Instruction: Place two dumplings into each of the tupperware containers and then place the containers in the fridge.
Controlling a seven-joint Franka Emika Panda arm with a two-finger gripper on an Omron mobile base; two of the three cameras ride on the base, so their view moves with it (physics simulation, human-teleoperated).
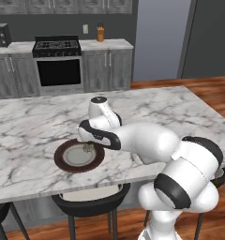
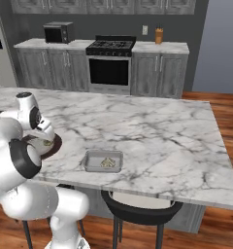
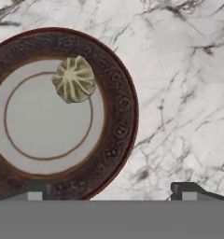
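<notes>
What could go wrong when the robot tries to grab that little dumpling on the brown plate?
1. The dumpling sits off to one side of the open gripper, so the fingers might close on nothing or pinch the plate rim instead.
2. It is small and round, so a nudge may roll it off the plate onto the counter.
3. The container stands further along the counter, so it might drop on the way.

We see a glossy white arm of rounded, bulbous segments joined by dark bands, its wrist capped with a small dark disc; two small dark fingertips end it.
</notes>
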